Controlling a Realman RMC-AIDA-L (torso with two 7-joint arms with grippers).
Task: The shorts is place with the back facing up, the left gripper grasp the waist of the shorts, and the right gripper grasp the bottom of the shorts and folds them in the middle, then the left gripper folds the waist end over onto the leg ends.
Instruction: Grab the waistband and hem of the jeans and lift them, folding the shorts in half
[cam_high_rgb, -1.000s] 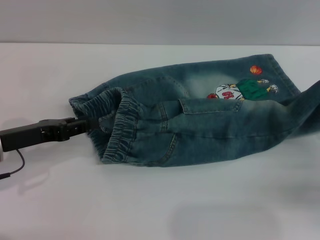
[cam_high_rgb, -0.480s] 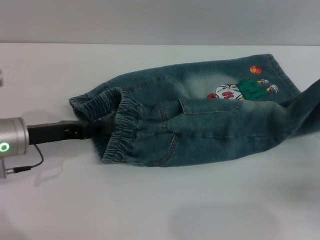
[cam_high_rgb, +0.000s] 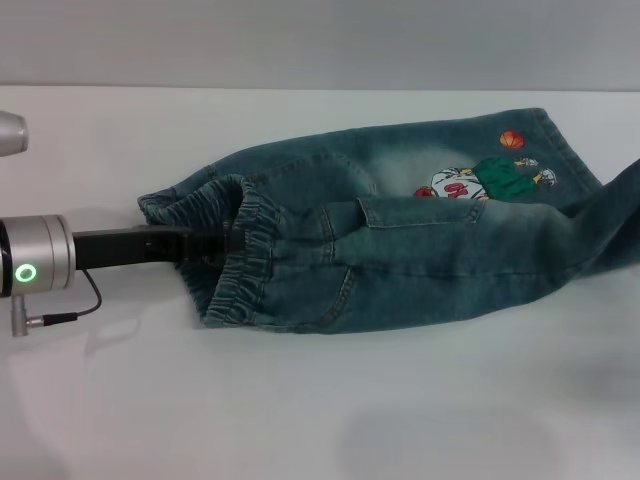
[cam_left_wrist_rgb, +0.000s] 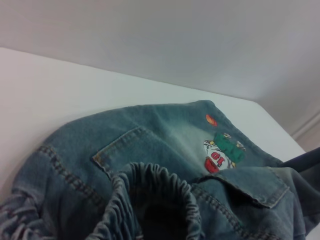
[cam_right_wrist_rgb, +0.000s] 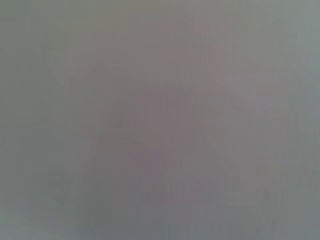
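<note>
The blue denim shorts (cam_high_rgb: 420, 250) lie folded lengthwise on the white table (cam_high_rgb: 300, 410), pocket side up. The cartoon print (cam_high_rgb: 480, 180) is on the far leg. The ruffled waist (cam_high_rgb: 245, 262) points to my left, and the leg ends (cam_high_rgb: 585, 190) lie at the right, partly past the picture's edge. My left gripper (cam_high_rgb: 228, 243) reaches in level from the left, its tip tucked into the waist opening between the gathered bands. In the left wrist view the waist (cam_left_wrist_rgb: 150, 185) sits close below the camera, with the print (cam_left_wrist_rgb: 220, 155) beyond it. The right gripper is out of view.
The silver cylinder with the green ring (cam_high_rgb: 35, 268) and its thin cable (cam_high_rgb: 70, 312) lie over the table at the left. The table's far edge (cam_high_rgb: 300, 88) meets a grey wall. The right wrist view shows only plain grey.
My left arm has slid to the right, pushing the gripper's tip from just outside the waistband into its opening. The shorts have barely shifted.
</note>
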